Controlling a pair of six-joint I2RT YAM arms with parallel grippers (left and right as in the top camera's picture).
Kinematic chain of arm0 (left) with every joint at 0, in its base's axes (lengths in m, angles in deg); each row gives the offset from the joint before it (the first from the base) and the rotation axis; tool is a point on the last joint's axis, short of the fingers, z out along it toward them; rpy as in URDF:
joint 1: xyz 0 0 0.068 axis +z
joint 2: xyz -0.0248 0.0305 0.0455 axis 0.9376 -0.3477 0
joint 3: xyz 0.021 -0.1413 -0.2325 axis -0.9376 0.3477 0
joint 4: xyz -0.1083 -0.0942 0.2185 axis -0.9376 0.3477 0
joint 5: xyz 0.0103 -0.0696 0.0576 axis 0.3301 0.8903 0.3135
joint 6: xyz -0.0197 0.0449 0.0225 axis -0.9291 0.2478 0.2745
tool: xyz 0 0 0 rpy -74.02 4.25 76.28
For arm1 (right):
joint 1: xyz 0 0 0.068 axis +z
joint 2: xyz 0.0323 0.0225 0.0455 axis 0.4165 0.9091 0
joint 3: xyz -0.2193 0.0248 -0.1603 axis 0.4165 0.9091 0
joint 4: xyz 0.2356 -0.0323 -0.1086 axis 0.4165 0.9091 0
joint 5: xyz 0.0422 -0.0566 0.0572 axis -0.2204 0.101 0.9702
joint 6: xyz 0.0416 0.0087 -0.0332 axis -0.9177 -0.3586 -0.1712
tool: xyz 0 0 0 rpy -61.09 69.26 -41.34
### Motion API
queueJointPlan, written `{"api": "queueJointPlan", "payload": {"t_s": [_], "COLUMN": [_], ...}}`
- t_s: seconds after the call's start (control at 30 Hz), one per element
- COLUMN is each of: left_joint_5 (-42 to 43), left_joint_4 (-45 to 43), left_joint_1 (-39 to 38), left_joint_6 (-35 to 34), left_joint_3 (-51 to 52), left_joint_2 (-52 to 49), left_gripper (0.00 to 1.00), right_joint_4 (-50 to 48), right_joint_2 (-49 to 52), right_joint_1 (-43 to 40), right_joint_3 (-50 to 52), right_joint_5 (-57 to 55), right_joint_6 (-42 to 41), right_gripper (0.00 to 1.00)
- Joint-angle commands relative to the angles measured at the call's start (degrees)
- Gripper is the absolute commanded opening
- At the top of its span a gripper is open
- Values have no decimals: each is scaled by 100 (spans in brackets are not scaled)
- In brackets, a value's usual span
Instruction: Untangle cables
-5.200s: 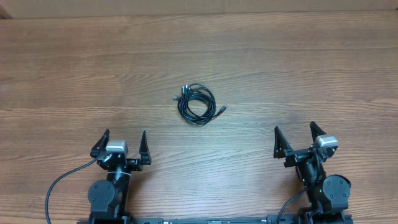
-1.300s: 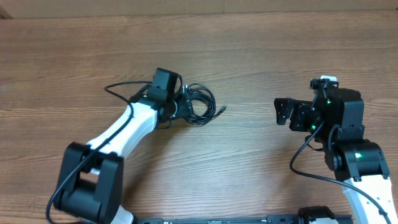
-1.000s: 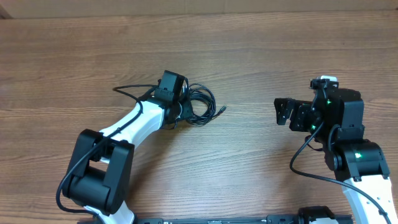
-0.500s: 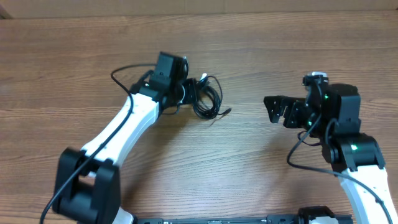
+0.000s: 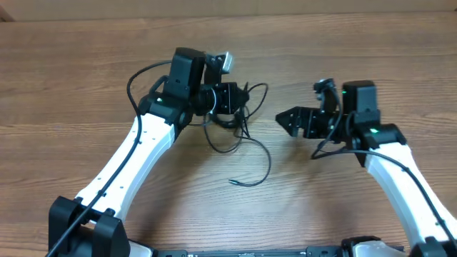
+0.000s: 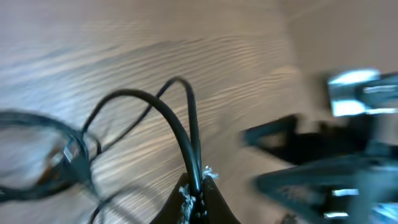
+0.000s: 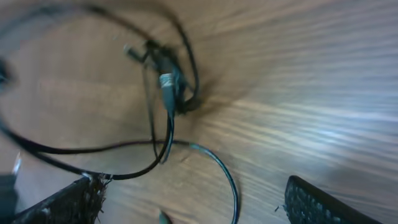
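The cables (image 5: 223,123) are thin black cords, partly lifted off the wooden table (image 5: 86,57). My left gripper (image 5: 238,100) is shut on two strands. In the left wrist view the fingertips (image 6: 199,194) pinch the cords (image 6: 177,127) where a loop rises from them, and a plug (image 6: 71,152) hangs at the left. One loose strand (image 5: 269,163) trails down onto the table. My right gripper (image 5: 288,118) points left at the cords, open and empty. In the right wrist view a plug (image 7: 166,84) and looping strands (image 7: 227,174) lie ahead of the open right gripper (image 7: 196,205).
The thicker black wires of the arms (image 5: 136,82) run along the left arm. The two grippers face each other a short way apart above the table's middle. The table's far edge (image 5: 228,16) meets a pale wall.
The left gripper has shut on the cables and lifted them up and to the right; the coil has loosened and a strand now trails down. The right gripper has moved left toward them.
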State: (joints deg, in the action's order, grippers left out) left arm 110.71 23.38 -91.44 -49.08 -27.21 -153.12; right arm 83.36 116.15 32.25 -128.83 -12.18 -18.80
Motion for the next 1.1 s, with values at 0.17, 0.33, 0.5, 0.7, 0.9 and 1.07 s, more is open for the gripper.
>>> {"api": "queueJointPlan", "payload": {"t_s": [0.17, 0.33, 0.5, 0.7, 0.9, 1.07], "left_joint_5": [1399, 1331, 798, 1327, 1661, 2406], "left_joint_4": [-579, -566, -175, 90, 76, -621], "left_joint_1": [-11, 37, 278, 905, 817, 748], "left_joint_6": [122, 214, 496, 439, 420, 203], "left_joint_3": [-219, -232, -232, -232, -232, -232], "left_joint_2": [168, 426, 787, 1228, 1272, 1272], "left_gripper": [4, 4, 4, 4, 4, 4], "right_joint_4": [-787, -1176, -1036, -846, -1349, -1399], "right_joint_2": [619, 752, 752, 752, 752, 752], "right_joint_1": [503, 662, 678, 682, 695, 903], "right_joint_3": [-146, -146, -146, -144, -144, -144], "right_joint_5": [-103, -1561, -2516, -2900, -131, 188], "right_joint_6": [-2, -522, -1095, -1344, -551, 214], "right_gripper": [79, 61, 44, 4, 52, 72]}}
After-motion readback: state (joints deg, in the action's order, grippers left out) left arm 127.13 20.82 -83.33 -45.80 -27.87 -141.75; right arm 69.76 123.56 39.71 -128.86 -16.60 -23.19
